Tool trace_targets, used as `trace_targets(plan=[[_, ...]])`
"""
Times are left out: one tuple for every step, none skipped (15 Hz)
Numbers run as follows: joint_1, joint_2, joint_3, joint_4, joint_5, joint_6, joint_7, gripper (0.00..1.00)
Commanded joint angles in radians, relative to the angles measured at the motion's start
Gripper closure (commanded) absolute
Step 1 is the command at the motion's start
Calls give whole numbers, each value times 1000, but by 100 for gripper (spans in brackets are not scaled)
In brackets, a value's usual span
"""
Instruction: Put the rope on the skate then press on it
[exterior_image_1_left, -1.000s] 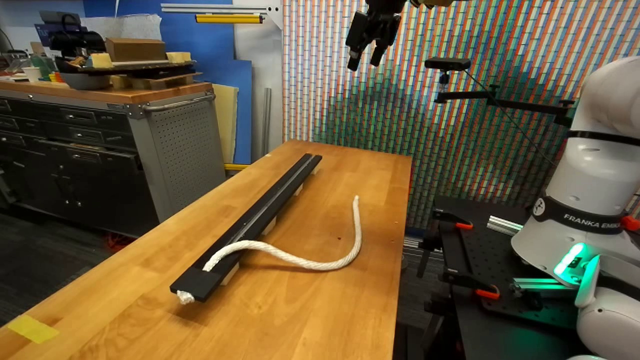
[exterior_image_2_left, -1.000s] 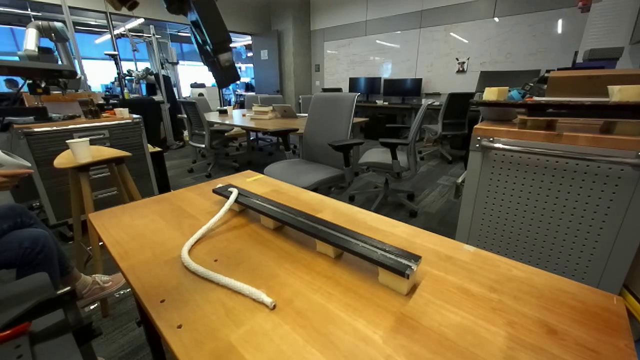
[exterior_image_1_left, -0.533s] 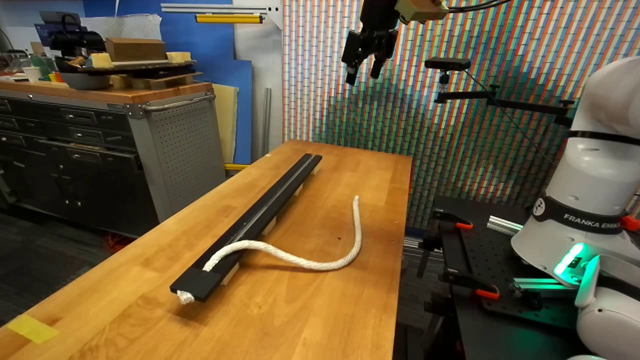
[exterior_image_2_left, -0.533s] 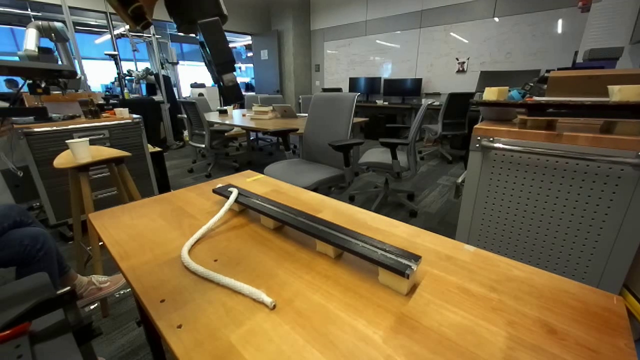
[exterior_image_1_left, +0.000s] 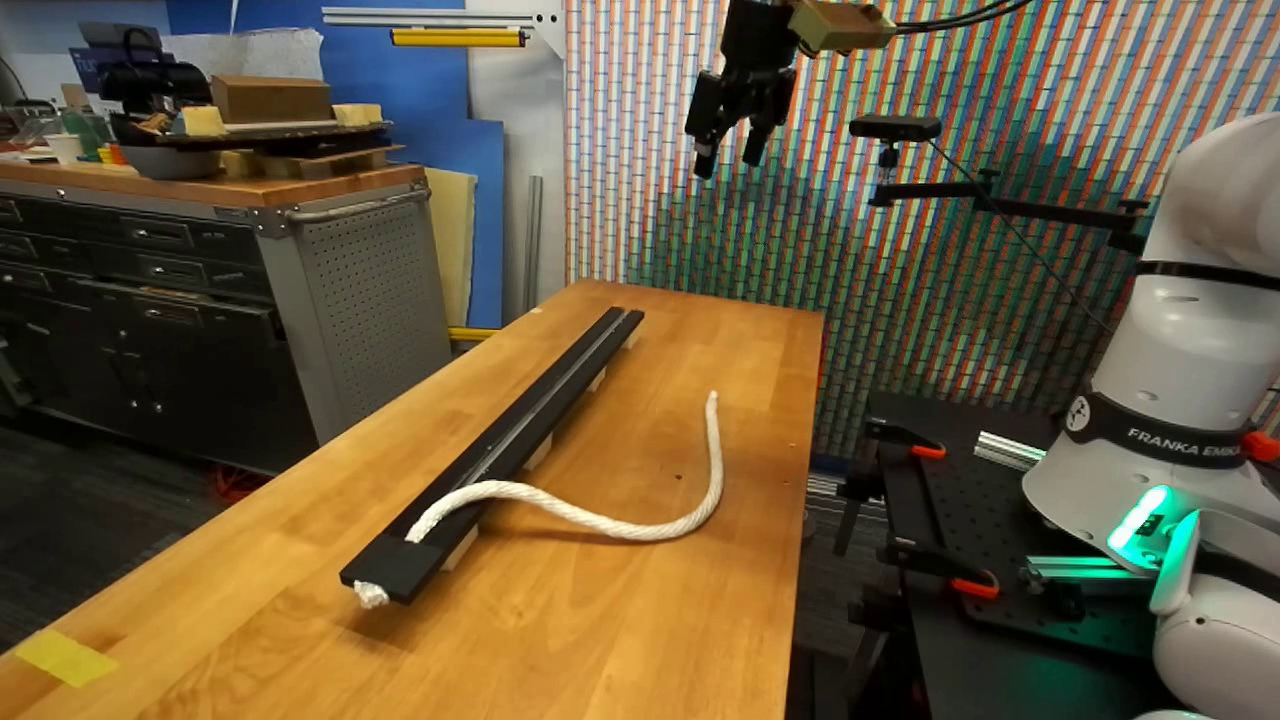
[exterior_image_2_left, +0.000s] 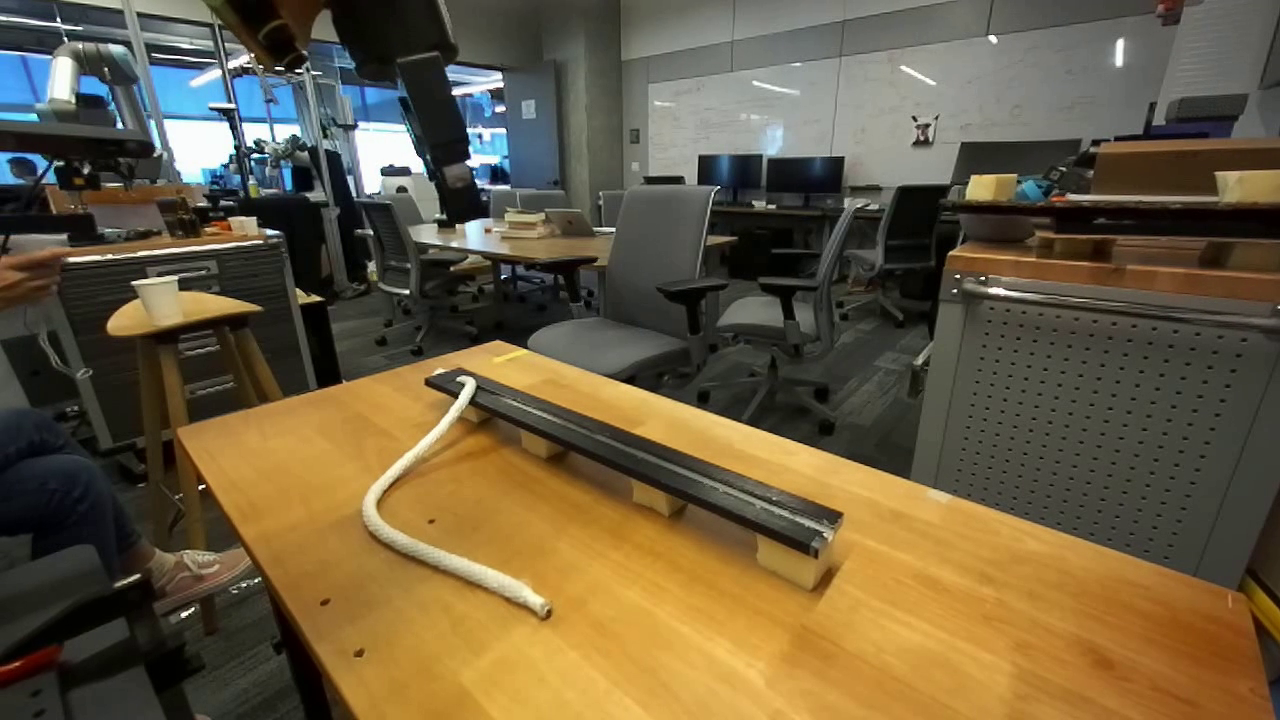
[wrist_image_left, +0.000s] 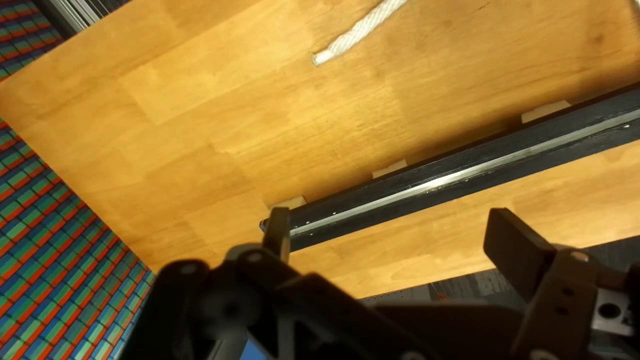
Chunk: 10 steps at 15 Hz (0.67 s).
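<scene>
Wrist view: fingers (wrist_image_left: 519, 250) were spread, empty. Only 1 end of rope (exterior_image_1_left: 640, 531) sat on skate (exterior_image_1_left: 515, 430), rest off it; most laying, all pressing prob. remained.

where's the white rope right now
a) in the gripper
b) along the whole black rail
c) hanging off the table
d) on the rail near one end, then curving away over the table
d, since in both exterior views the rope meets the black rail only near one rail end and bends away to a free end on the table.
</scene>
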Motion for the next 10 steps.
trace_targets(plan=[[8,75,-32,14,39,-4,10,0],[8,98,-40,13,50,-6,12,0],[9,119,-47,11,59,-4,14,0],[10,143,-58,9,76,0,15,0],[13,164,-68,9,95,0,8,0],[14,185,-77,9,112,2,8,0],[15,201,-85,8,131,2,9,0],[17,218,-90,12,147,5,19,0],[19,230,-96,12,165,8,19,0],[22,243,-101,14,193,10,24,0]])
